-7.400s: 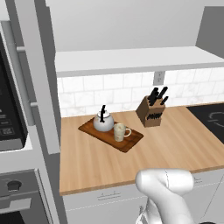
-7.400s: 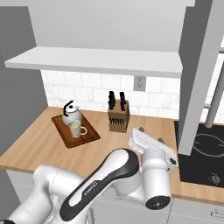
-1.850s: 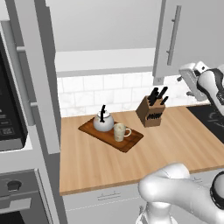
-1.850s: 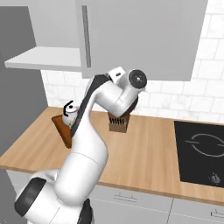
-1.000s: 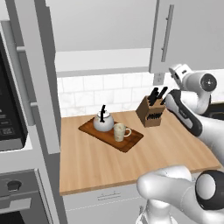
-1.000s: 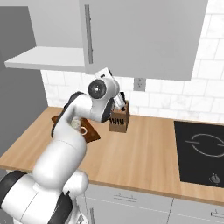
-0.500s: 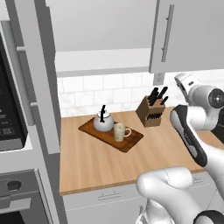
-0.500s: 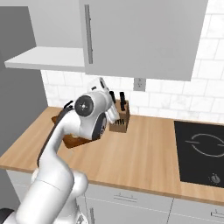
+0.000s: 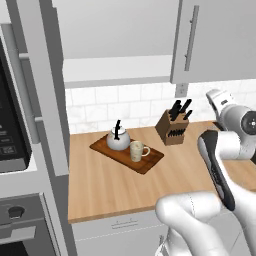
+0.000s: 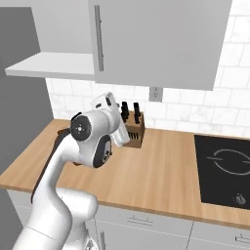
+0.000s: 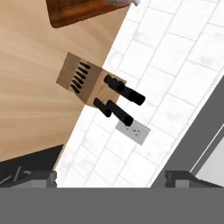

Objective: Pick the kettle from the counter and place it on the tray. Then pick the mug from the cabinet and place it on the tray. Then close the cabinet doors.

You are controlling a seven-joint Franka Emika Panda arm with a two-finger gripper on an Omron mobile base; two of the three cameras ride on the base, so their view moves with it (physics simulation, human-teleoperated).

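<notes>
A: What crowds the counter?
B: The tray carries the kettle and the mug close together; the knife block stands by the wall, apart from the tray.
A: Free room?
B: The counter's front is bare; one cabinet door hangs above the knife block.

Arm folded with elbow raised; hand empty, its fingertips set wide apart at frame bottom.

From my right base feed the arm covers the tray except a sliver at 9 o'clock. On the hand cam the tray is cut off at 12, and only finger stubs show, set wide apart.
</notes>
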